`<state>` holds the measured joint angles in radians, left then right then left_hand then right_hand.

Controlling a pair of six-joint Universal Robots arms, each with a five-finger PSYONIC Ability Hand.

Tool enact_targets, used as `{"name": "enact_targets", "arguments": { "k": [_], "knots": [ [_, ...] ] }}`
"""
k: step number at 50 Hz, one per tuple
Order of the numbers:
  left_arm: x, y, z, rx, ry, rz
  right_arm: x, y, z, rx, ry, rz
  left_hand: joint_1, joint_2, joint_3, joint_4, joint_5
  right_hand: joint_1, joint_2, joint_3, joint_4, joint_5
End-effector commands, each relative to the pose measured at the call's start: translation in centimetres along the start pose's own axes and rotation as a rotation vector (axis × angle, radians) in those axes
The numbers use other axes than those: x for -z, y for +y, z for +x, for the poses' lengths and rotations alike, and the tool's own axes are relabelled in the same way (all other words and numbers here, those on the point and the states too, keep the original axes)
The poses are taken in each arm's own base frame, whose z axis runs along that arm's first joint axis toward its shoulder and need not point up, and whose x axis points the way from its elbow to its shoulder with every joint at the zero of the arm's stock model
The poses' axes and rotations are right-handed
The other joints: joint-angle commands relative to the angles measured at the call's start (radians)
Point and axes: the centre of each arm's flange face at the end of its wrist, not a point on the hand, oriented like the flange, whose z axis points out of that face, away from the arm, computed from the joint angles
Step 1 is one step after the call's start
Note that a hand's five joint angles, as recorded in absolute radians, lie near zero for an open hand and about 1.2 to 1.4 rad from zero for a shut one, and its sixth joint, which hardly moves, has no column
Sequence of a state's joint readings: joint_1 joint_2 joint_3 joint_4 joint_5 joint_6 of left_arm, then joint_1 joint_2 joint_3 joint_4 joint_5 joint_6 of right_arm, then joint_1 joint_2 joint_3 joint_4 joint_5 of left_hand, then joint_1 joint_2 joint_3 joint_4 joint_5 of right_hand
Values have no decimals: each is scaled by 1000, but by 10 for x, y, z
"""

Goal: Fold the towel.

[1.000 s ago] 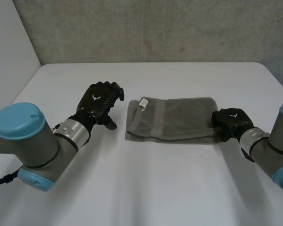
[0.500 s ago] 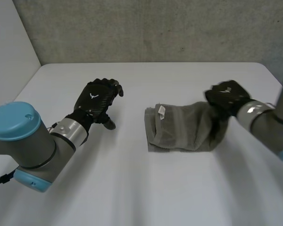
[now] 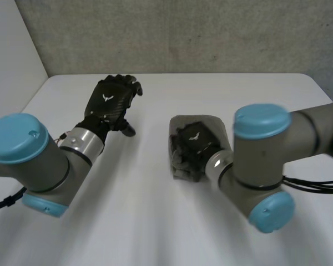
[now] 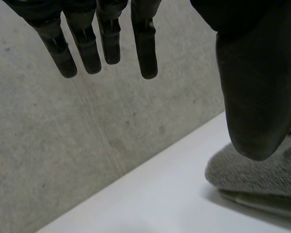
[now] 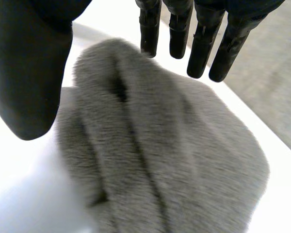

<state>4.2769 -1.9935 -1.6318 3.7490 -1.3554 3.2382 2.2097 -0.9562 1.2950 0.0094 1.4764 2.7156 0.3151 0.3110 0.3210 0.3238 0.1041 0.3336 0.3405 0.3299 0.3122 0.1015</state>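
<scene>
Nearest, the right arm [image 3: 263, 166] bends in over the white tabletop [image 3: 155, 221], and its right hand [image 3: 191, 147] sits over the top of the towel [image 3: 217, 128]. The towel is a grey bundle folded into a compact block near the middle of the tabletop. In the right wrist view the fingers [image 5: 201, 46] are straight and spread away from the thumb [image 5: 29, 77], with the fleecy folds under the palm, and they pinch nothing. Farther back, well apart from the towel, the left hand [image 3: 108, 105] hangs over bare tabletop, its fingers straight and slack, holding nothing. Behind the tabletop rises a grey concrete wall [image 3: 183, 33].
</scene>
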Motion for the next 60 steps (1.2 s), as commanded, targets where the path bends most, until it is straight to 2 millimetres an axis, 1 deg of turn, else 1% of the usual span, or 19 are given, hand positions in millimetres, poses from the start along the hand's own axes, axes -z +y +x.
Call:
{"name": "enact_targets", "arguments": {
  "k": [1, 3, 11, 13, 17, 19, 22, 27, 37, 41, 44, 46, 49, 51, 52, 54, 55, 57, 60],
  "knots": [
    [-20, -12, 9, 55, 31, 53, 15, -8, 56, -193, 117, 27, -22, -18, -28, -31, 14, -102, -109, -98, -80, -44],
    [-25, -14, 14, 85, 43, 61, 17, -6, 77, -254, 160, 32, -22, -18, -28, -31, 14, -102, -109, -98, -80, -44],
    [-39, -5, 47, 211, 125, -16, 11, 5, 99, -359, 155, 38, -19, -15, -25, -28, 17, -99, -106, -95, -77, -41],
    [-39, 11, 64, 246, 156, -81, 3, 17, 101, -426, 129, 26, -19, -15, -25, -28, 17, -99, -106, -95, -77, -41],
    [-37, 32, 78, 263, 180, -146, -7, 29, 98, -480, 108, 4, -22, -18, -28, -31, 14, -102, -109, -98, -80, -44],
    [-33, 53, 89, 269, 197, -196, -17, 41, 94, -516, 91, -22, -22, -18, -28, -31, 14, -108, -115, -104, -86, -50],
    [-32, 63, 92, 270, 201, -218, -26, 53, 92, -530, 84, -47, -22, -18, -28, -31, 14, -159, -166, -155, -138, -102],
    [-24, 96, 97, 273, 201, -297, -33, 62, 91, -533, 86, -69, -22, -18, -28, -31, 14, -159, -166, -155, -138, -102],
    [-18, 106, 94, 276, 190, -331, -32, 64, 103, -542, 106, -65, -25, -21, -31, -34, 11, -159, -166, -155, -138, -102],
    [-20, 100, 89, 274, 169, -322, -29, 57, 105, -536, 100, -47, -28, -24, -34, -37, 8, -159, -166, -155, -138, -102],
    [-23, 82, 84, 270, 150, -296, -26, 51, 107, -532, 100, -39, -31, -27, -37, -40, 5, -159, -166, -155, -138, -102],
    [-25, 60, 81, 267, 148, -262, -18, 38, 110, -522, 103, -24, -37, -33, -43, -46, -1, -159, -166, -155, -138, -102],
    [-25, 49, 79, 265, 146, -248, -8, 20, 114, -508, 117, 14, -43, -39, -49, -52, -6, -159, -166, -155, -138, -102],
    [-23, 20, 73, 263, 140, -219, -2, 9, 118, -504, 129, 40, -57, -53, -63, -66, -21, -159, -166, -155, -138, -102],
    [-23, 20, 73, 263, 140, -219, 4, -1, 121, -496, 140, 68, -58, -53, -63, -66, -21, -159, -166, -155, -138, -102],
    [-19, -9, 65, 261, 130, -187, 11, -12, 125, -490, 158, 95, -61, -56, -66, -69, -24, -159, -166, -155, -138, -102],
    [-19, -9, 65, 261, 130, -187, 11, -12, 125, -490, 159, 95, -61, -56, -66, -69, -24, -159, -166, -155, -138, -102],
    [-14, -37, 51, 260, 105, -157, 25, -30, 134, -495, 226, 135, -61, -56, -66, -69, -24, -159, -166, -155, -138, -102],
    [-10, -50, 45, 260, 94, -143, 40, -45, 145, -504, 323, 171, -58, -53, -63, -66, -21, -159, -166, -155, -138, -102]
  ]
}}
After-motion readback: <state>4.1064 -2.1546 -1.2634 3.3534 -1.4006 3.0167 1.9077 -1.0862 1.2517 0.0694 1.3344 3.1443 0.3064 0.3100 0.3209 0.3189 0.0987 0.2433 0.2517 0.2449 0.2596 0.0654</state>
